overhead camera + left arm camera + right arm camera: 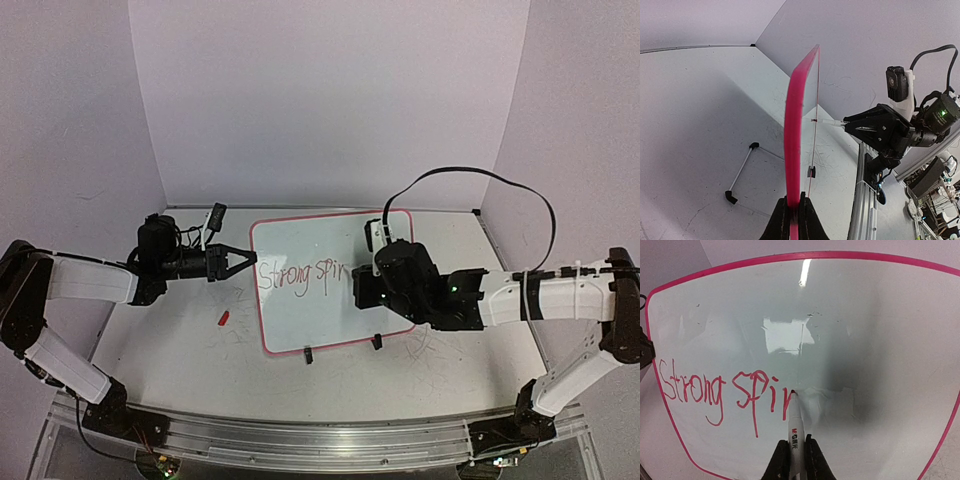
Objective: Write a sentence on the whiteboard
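The whiteboard (330,318), glossy white with a red-pink rim, lies tilted at the table's middle. The sentence (300,275) in red reads "Strong spir" up to this point. My left gripper (250,261) is shut on the board's left rim; in the left wrist view the jaws (793,211) pinch the pink edge (792,125). My right gripper (794,454) is shut on a white marker (794,427). The marker's red tip touches the top of the "r" in the lettering (722,392). From above, the right gripper (362,288) hovers over the board's right half.
A small red cap (224,318) lies on the table left of the board. Two black clip feet (308,354) (377,342) sit on the board's near rim. A thin wire stand (740,172) sits behind the board. A metal rail (300,440) runs along the near edge.
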Available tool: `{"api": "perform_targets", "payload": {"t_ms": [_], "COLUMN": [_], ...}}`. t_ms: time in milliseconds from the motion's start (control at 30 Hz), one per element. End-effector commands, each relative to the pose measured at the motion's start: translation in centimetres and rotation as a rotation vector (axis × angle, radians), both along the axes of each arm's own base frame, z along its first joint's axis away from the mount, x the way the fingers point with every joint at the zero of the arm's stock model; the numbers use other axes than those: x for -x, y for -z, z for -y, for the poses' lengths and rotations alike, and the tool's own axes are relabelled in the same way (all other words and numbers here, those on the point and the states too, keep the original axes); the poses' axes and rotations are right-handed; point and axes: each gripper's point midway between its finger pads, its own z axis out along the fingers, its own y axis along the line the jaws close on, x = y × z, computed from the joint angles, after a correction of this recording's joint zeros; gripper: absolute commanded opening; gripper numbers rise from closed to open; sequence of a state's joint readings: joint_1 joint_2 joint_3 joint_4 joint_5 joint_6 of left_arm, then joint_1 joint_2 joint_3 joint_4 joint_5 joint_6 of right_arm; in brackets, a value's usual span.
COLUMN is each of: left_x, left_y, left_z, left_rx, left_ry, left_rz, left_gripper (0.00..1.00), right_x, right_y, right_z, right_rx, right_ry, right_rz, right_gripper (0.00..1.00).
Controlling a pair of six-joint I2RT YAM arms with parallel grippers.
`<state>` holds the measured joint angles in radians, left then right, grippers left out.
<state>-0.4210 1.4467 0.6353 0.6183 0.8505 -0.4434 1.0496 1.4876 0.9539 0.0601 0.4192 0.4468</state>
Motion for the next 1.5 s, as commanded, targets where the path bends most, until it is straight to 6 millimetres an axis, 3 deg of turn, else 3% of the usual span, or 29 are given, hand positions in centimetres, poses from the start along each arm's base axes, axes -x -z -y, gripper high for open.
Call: {"api": "perform_targets", "payload": {"t_ms": [0,100,200,500,800,1100,1467], "left_x": [0.3,0.3,0.3,0.4,0.3,0.3,0.3], "left_y": [-0.6,-0.5,-0.5,-0.7,-0.7,-0.8,-0.8], "left_z": [0.9,0.9,1.0,0.9,1.0,1.0,1.0], "left_rx": [-0.009,-0.011,-0.011,-0.009,-0.01,-0.009,-0.009], "left_ry": [0.028,0.027,0.028,0.028,0.029,0.028,0.027], "left_rz": [0.028,0.025,0.024,0.027,0.028,0.029,0.026], "left_gripper": [0.0,0.0,0.0,0.0,0.0,0.0,0.0], "right_x": [-0.6,0.1,-0.3,-1.2,-1.4,-0.3,-0.1], "right_y": [-2.1,-3.9,-4.4,-3.1,-0.9,-2.8,-1.3], "right_z": [0.6,0.3,0.2,-0.5,0.9,0.9,0.5], "right_rx": [-0.041,-0.097,-0.106,-0.091,-0.047,-0.101,-0.092], "right_ry": [0.027,-0.022,-0.03,-0.025,0.035,-0.025,-0.038], "right_rz": [0.031,0.063,0.076,0.053,0.01,0.033,0.005], "right_gripper": [0.0,0.0,0.0,0.0,0.0,0.0,0.0]}}
